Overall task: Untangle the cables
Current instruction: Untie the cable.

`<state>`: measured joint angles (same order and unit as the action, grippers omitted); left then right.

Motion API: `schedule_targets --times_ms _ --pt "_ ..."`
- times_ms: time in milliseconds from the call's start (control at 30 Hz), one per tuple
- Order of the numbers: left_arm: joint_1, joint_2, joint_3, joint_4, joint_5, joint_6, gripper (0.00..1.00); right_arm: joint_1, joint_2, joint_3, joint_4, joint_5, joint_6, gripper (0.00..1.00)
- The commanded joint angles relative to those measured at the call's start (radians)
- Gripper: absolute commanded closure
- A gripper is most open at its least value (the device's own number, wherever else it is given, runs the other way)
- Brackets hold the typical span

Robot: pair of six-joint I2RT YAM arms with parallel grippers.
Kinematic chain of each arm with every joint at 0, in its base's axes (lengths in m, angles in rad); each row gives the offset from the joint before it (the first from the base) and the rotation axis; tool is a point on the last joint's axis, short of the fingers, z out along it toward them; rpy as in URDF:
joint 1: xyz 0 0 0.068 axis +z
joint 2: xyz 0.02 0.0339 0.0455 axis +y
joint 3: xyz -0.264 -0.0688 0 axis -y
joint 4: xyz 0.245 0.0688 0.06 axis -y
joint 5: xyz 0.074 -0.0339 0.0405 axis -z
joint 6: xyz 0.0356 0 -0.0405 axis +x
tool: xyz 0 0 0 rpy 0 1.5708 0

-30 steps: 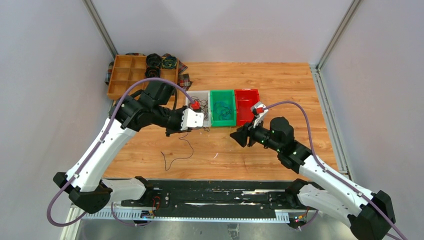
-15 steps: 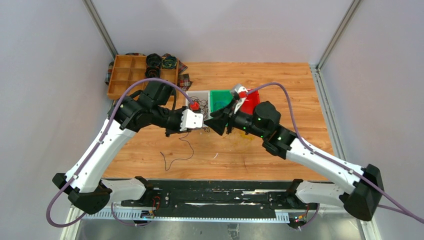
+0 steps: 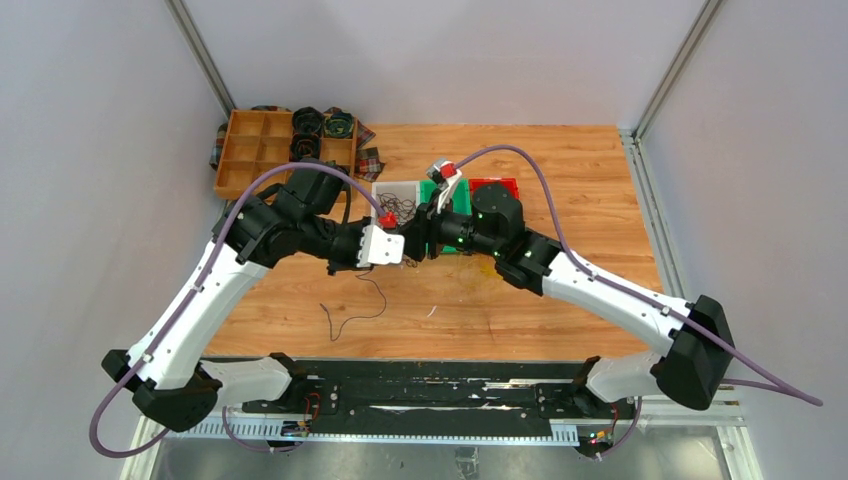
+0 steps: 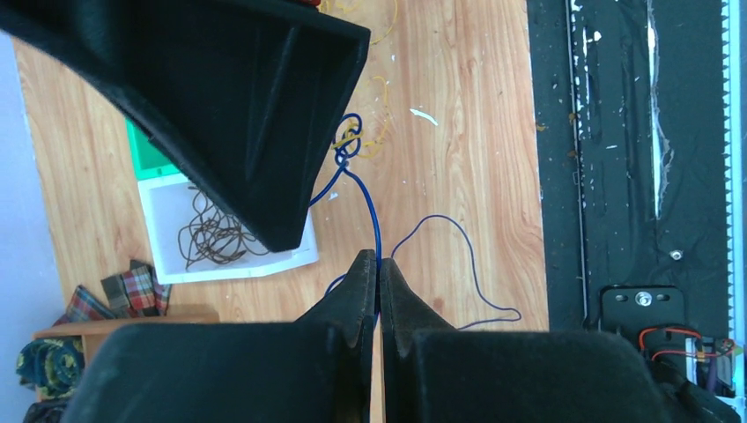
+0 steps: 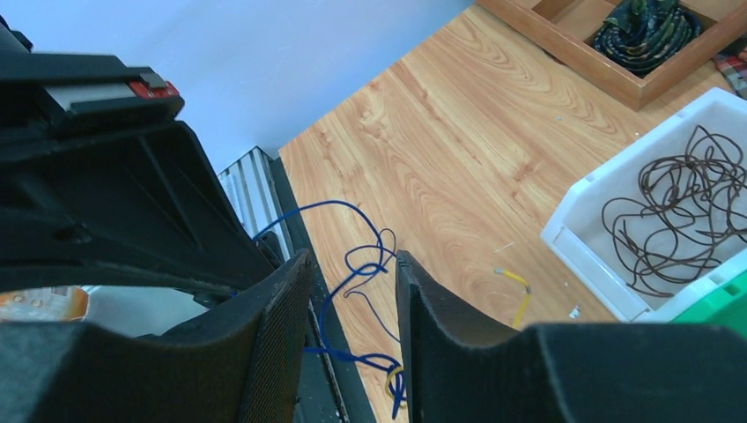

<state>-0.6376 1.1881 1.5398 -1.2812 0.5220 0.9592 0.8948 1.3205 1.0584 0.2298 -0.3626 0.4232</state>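
Pinching cable (image 4: 376, 211), left gripper (image 4: 379, 263) aimed rightward

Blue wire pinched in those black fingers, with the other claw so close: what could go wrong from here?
Pulling might tighten the knot where the blue cable loops with a yellow cable. The thin cable could slip from the shut left gripper. The open right gripper is very near the left one, so they might bump.
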Motion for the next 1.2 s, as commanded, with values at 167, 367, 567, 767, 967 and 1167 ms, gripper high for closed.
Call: schedule_targets --times_ms 167,367,567,767,967,1167 --pt "-0.018 -0.033 -0.014 -0.008 -0.041 0.047 0.99 0.01 0.081 0.178 -0.288 -0.088 -0.041 0.61" --pt "-0.031 -0.038 -0.024 -0.009 -0.071 0.068 0.99 0.01 0.135 0.268 -0.424 -0.104 -0.066 0.64" --pt "-0.039 -0.045 -0.025 -0.008 -0.094 0.081 0.99 0.01 0.194 0.351 -0.5 -0.135 -0.062 0.9" --pt "-0.043 -0.07 -0.036 -0.009 -0.129 0.094 0.99 -0.011 0.169 0.334 -0.494 -0.054 -0.039 0.99" --pt "-0.062 -0.112 -0.043 -0.025 -0.178 0.123 1.0 -0.047 0.084 0.244 -0.415 0.09 0.024 0.99" --pt "-0.075 -0.164 -0.061 -0.041 -0.236 0.16 0.99 -0.085 -0.09 0.055 -0.227 0.179 0.102 0.99"
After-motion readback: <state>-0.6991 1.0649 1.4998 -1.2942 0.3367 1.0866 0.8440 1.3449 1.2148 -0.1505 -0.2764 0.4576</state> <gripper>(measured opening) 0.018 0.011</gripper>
